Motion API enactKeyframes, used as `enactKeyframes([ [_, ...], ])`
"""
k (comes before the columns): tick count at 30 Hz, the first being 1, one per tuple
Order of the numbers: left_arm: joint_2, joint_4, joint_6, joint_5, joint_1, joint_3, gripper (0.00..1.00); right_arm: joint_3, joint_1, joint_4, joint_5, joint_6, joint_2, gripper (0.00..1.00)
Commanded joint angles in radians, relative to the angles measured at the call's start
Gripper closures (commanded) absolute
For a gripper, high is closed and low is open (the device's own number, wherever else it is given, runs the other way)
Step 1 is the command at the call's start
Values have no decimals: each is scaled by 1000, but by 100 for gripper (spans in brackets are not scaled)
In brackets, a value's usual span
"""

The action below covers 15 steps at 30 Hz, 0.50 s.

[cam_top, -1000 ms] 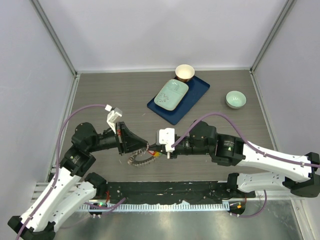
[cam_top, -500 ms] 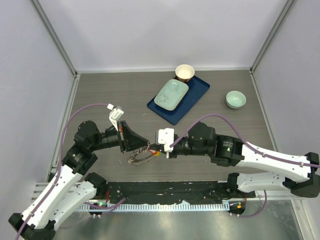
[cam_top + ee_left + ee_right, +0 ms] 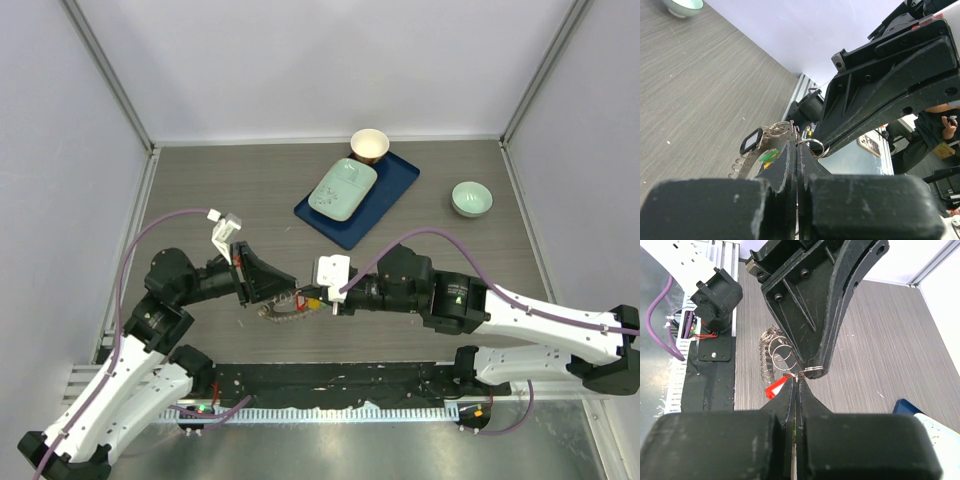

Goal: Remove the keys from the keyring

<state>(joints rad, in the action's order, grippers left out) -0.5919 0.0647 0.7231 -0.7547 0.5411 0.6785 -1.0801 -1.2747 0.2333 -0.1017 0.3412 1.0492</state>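
Note:
The keyring [image 3: 277, 315], a grey ring fringed with small silvery loops, hangs high over the table between my two grippers. My left gripper [image 3: 291, 297] is shut on a small split ring [image 3: 814, 371] at its edge. My right gripper [image 3: 320, 301] meets it tip to tip and is shut on a thin metal key blade. A red key head [image 3: 776, 387] sticks out beside the right gripper's fingers. In the left wrist view the left gripper [image 3: 797, 146] is shut. Green [image 3: 768, 155] and orange key heads and a black tag [image 3: 751, 141] hang by the keyring [image 3: 747, 167].
A blue tray [image 3: 390, 195] with a pale green dish [image 3: 342, 189] lies at the back centre, a tan cup [image 3: 369, 145] behind it. A pale green bowl [image 3: 471, 198] stands at the back right. Grey walls close in the table.
Both grippers stay clamped together. The left arm has shifted slightly and the keyring hangs at about the same height. The red key head now shows between the grippers.

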Motion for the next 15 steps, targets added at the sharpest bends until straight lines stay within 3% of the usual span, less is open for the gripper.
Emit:
enactKeyframes([
  [1, 50, -170, -25, -20, -3, -31, 100, 0, -6, -35, 42, -24, -28, 99],
  [15, 47, -270, -93, -132, -3, -62, 100, -3, -6, -49, -1, -22, -40, 99],
])
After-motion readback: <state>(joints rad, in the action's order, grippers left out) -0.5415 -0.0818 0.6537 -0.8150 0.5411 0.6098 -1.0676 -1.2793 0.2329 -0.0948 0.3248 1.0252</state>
